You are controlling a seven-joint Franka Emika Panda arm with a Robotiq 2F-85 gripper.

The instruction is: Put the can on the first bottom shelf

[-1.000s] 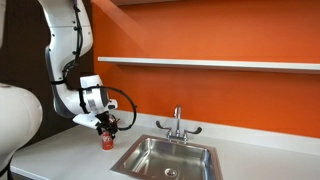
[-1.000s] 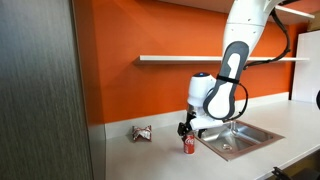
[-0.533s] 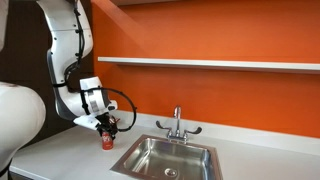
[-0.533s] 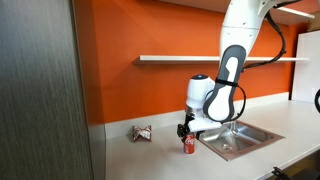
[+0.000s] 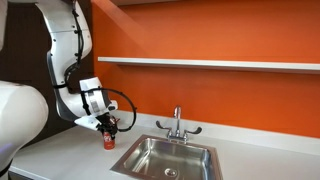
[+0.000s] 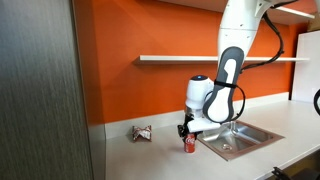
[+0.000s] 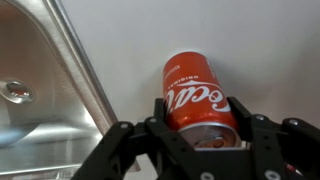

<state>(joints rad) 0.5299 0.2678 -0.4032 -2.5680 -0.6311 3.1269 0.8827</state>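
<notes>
**Position of task object.** The Coca-Cola can [image 7: 198, 92] is found standing upright on the white countertop [image 5: 60, 150], long axis vertical, just beside the rim of the steel sink [image 5: 124, 160]. It is seen at the same spot in both exterior views [image 6: 189, 144].

**End effector.** The gripper [image 5: 108, 130] is set directly over the can, which lies straight below it and between its fingers. In the wrist view the fingers [image 7: 252, 130] are seen flanking the can closely on both sides. They are clamped on it, not only bracketing it. The can is judged not yet lifted, its base being on the counter.

**Governing relation.** The lower wall shelf [image 6: 170, 59] is mounted well above the can, on the orange wall behind. A vertical lift followed by a move toward the wall is judged to be required.

**Containers.** Only the drain [image 7: 14, 92] is noted in the sink basin. Nothing is seen on the visible part of the shelf.

**Other.** A crumpled wrapper [image 6: 141, 133] lies apart from the can.
</notes>
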